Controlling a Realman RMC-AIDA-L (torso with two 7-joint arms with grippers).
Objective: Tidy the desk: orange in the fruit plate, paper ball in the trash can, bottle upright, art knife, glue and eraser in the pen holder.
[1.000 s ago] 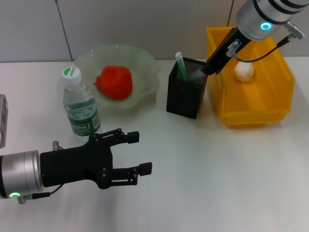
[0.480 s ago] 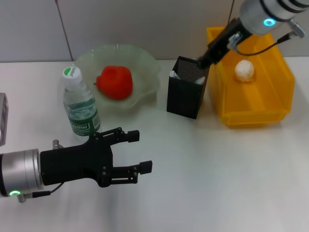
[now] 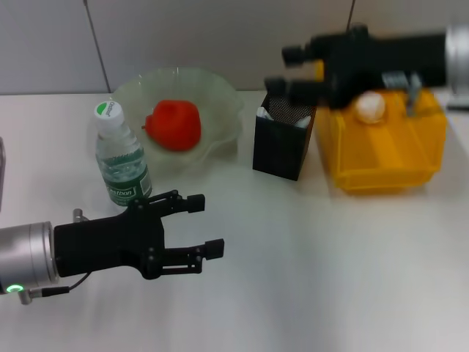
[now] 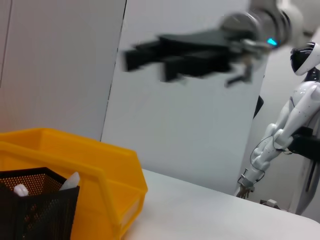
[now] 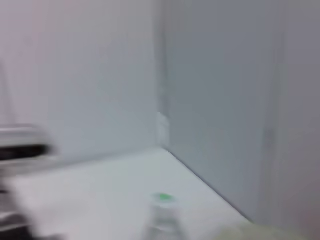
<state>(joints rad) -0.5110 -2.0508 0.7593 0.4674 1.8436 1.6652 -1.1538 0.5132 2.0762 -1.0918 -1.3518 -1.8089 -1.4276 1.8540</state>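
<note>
The orange [image 3: 174,123] lies in the fruit plate [image 3: 220,89] at the back left. In front of the plate the bottle [image 3: 122,158] stands upright. The paper ball [image 3: 370,107] rests inside the yellow trash can [image 3: 388,158]. Left of the can stands the black mesh pen holder [image 3: 281,147], also in the left wrist view [image 4: 37,212], with white tips [image 4: 70,180] at its mouth. I cannot tell art knife from glue there, and the eraser is hidden. My right gripper [image 3: 284,70] hangs level above the pen holder, open and empty. My left gripper [image 3: 206,224] hovers open low at the front left.
A grey wall runs right behind the plate, holder and can. A dark edge of some object [image 3: 1,176] shows at the far left of the table [image 3: 330,279]. In the left wrist view a white humanoid robot [image 4: 295,120] stands beyond the table.
The right gripper rose from the pen holder and swung level, fingers pointing left. The green-tipped item that stood out of the holder has sunk inside. The left gripper slid slightly left.
</note>
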